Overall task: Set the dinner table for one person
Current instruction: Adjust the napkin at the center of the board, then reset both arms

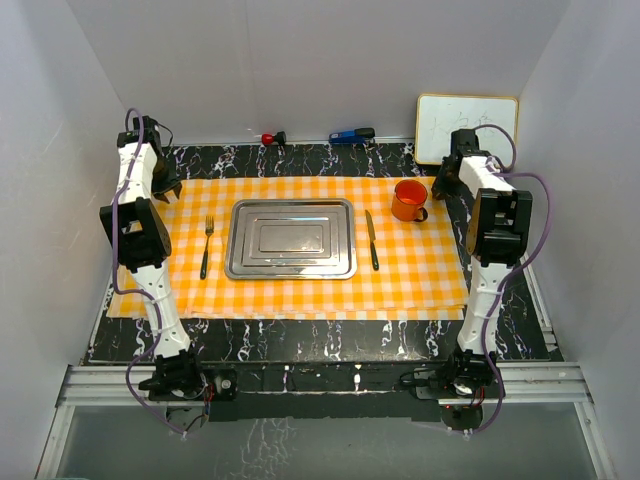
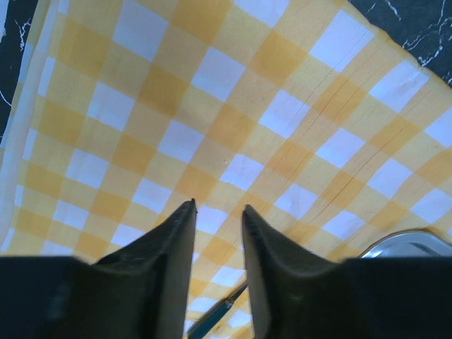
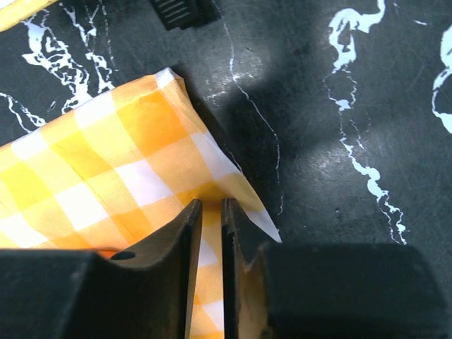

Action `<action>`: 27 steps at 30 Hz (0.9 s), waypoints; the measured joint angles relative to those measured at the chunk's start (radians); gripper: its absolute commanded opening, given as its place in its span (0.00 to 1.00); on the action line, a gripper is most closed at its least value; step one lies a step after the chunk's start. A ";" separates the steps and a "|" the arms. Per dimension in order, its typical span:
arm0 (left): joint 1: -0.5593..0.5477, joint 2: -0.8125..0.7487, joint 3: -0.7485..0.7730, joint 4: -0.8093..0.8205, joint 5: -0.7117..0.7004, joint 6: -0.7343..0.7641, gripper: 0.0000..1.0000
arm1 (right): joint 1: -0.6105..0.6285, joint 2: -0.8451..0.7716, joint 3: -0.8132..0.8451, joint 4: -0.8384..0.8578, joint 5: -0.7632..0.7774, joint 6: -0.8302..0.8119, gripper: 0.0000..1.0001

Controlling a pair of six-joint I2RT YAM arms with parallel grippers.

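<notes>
- The black marble-veined worktop (image 1: 330, 340) fills mid-frame beneath an orange-and-white checked cloth (image 1: 420, 275).
- Steel tray (image 1: 291, 238) sits centre, fork (image 1: 206, 245) left, knife (image 1: 372, 240) right, orange mug (image 1: 408, 200) upper right.
- Left hand (image 2: 218, 209) slightly spread; right hand (image 3: 210, 205) nearly pressed together, both empty.
- Risk: the right hand could snag the cloth's folded corner, dragging the setting askew.

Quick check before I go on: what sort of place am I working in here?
Likely a lab test cell, not a home: plain white panels enclose the dinner table, a small whiteboard leans at the back, and the place setting sits on a checked cloth.
</notes>
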 measured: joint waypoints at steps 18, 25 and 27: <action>0.000 -0.046 0.078 0.012 0.002 0.053 0.68 | 0.006 -0.102 0.188 -0.085 0.111 -0.019 0.29; 0.000 -0.163 0.079 0.050 0.027 0.086 0.69 | 0.006 -0.253 0.266 -0.078 0.128 -0.046 0.30; 0.000 -0.189 0.081 0.050 0.027 0.097 0.69 | 0.007 -0.274 0.265 -0.078 0.137 -0.053 0.32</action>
